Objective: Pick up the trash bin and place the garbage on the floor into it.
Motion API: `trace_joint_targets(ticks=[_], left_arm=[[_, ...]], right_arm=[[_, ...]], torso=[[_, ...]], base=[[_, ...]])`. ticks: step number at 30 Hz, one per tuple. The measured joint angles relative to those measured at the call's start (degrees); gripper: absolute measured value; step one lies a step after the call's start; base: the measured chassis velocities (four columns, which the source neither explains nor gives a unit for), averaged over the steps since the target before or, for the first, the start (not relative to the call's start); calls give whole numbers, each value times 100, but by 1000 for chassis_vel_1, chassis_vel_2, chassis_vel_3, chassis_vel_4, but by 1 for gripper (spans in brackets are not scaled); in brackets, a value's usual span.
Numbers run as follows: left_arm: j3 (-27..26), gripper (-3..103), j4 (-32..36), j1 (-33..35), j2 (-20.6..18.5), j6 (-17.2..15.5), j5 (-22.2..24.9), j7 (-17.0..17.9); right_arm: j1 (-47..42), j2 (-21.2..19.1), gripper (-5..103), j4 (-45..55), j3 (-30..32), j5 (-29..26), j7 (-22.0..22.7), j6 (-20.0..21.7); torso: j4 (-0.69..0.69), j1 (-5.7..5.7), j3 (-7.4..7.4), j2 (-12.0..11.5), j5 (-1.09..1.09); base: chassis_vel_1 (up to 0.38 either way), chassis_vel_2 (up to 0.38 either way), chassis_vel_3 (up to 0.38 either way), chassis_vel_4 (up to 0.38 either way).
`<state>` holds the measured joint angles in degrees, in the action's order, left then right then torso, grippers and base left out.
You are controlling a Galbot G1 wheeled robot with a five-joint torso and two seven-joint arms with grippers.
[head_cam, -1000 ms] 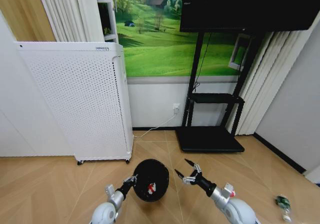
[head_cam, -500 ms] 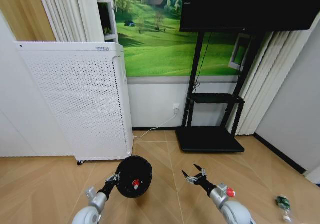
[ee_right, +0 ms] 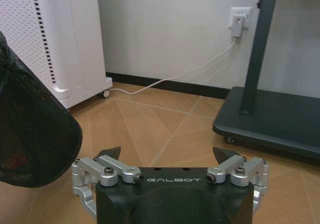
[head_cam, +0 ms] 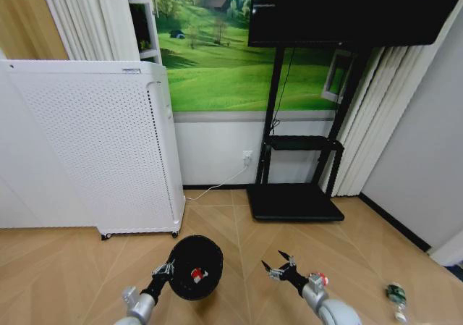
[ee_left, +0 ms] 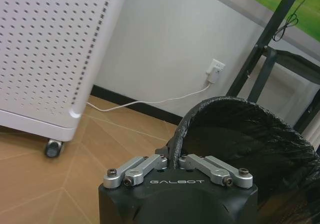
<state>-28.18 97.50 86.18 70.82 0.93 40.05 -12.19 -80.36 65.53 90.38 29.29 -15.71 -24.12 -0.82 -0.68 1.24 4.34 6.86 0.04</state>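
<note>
The trash bin (head_cam: 195, 267) is a small black round bin with a black liner, held up off the wood floor and tipped toward me. My left gripper (head_cam: 165, 271) is shut on its near rim; in the left wrist view the fingers (ee_left: 150, 163) pinch the rim edge of the bin (ee_left: 250, 139). A red-and-white lump of garbage (head_cam: 196, 273) lies inside the bin. A small greenish can-like piece (head_cam: 395, 294) lies on the floor at the far right. My right gripper (head_cam: 278, 266) hangs open and holds nothing to the right of the bin (ee_right: 35, 134), apart from it.
A tall white perforated appliance (head_cam: 94, 144) on wheels stands at the left against the wall. A black TV stand (head_cam: 293, 202) with a flat base sits ahead on the right. A white cable runs from a wall outlet (head_cam: 248, 156). Bare wood floor lies between the appliance and the stand.
My left arm carried the bin to the left and the right arm moved down. Since then the whole view has shifted as the camera moved.
</note>
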Motion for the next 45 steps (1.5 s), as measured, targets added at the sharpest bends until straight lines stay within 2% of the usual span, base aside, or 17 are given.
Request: trace_joint_targets(ticks=[3,5,8,13,18,23,28,32,35,36,39,45], left_arm=[[25,4,-21,-3,25,8,-7,0],[48,4,-38,-5,30,9,-13,2],[51,4,-55,-24,4,10,-13,8],[-13,4,-91,-94,-103,10,59,26],[-106,4,-105,-151,-163,-6,163,74],[-177,4,-106,-175,-171,-12,200,94],[-444,4,-84,-200,-144,-23,304,208],[-636,4,-73,-215,-148,-34,346,346],[-887,4,-123,-273,-195,-37,386,633],[-887,4,-123,-273,-195,-37,386,633],[-1021,4,-177,-315,-231,-37,421,823],[-1021,4,-178,-319,-204,-31,425,860]], right_arm=[[18,8,100,-45,0,-7,0,-14],[23,19,100,-70,6,-17,8,-29],[29,20,100,-75,39,-27,17,-50],[24,12,100,-139,59,-49,59,-115],[-24,11,100,-195,91,-29,104,-240],[-36,23,100,-219,96,12,122,-276],[-72,112,100,-391,96,528,121,-612],[-119,173,100,-443,96,703,136,-612],[-134,262,100,-666,77,923,201,-617],[-134,262,100,-666,77,923,201,-617],[-53,345,100,-1073,22,1228,232,-786],[97,429,100,-1565,-102,1418,232,-837]], torso=[[1,0,0,0,-8],[-1,0,0,0,0],[-1,0,0,1,-9],[2,0,0,0,-4],[-3,0,0,1,-5],[-2,0,0,0,-6],[1,0,0,0,-6],[1,0,0,0,-5],[0,-1,0,1,-4],[0,-1,0,1,-4],[0,-1,0,0,-5],[0,-1,0,1,-5]], base=[[-276,-226,274,217],[-302,-223,302,239],[-313,-215,310,229],[-310,-208,322,237],[-275,-192,269,185],[-149,-108,160,62],[22,24,-12,-22],[65,58,-44,-33],[0,0,0,0],[0,0,0,0],[0,0,0,0],[0,0,0,0]])
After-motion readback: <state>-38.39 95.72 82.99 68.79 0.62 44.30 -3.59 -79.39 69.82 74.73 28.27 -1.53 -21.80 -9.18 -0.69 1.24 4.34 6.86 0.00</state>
